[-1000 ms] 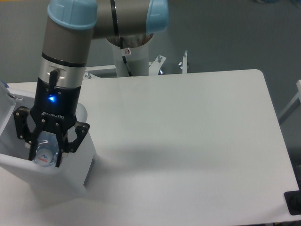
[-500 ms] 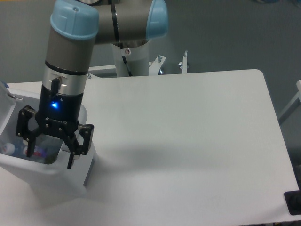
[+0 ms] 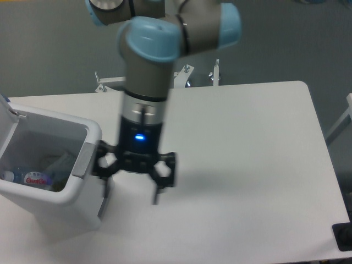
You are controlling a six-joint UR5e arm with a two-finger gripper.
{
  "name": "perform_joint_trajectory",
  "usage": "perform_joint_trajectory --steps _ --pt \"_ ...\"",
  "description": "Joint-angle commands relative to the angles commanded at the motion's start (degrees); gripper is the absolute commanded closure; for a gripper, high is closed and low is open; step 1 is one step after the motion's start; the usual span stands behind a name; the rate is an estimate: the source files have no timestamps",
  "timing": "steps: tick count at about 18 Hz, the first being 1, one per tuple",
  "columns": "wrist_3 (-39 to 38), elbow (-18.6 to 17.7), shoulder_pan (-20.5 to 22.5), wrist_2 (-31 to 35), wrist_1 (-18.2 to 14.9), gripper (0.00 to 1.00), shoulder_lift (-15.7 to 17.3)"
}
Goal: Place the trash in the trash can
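The claw (image 3: pixel 131 191) hangs above the white bench (image 3: pixel 242 154), just right of the trash can (image 3: pixel 82 159), fingers spread apart and holding nothing. The can stands at the bench's left edge, lid (image 3: pixel 6 118) raised. The bottle (image 3: pixel 30 178) lies on the can's floor beside a pale packet (image 3: pixel 59 163). The arm appears motion-blurred.

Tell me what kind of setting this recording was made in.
Probably a robotics lab or test cell: an industrial arm with an open black two-finger gripper works over a plain white table, beside a white rectangular plastic bin holding a clear plastic bottle, on grey flooring.
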Motion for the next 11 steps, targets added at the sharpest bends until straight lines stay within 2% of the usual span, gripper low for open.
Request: perform_joint_trajectory --steps 7,11 --pt "11.95 -5.72 10.11 0.44 -0.26 0.0 -0.26" --pt "16.96 -6.6 13.9 3.94 -0.53 0.0 -0.61"
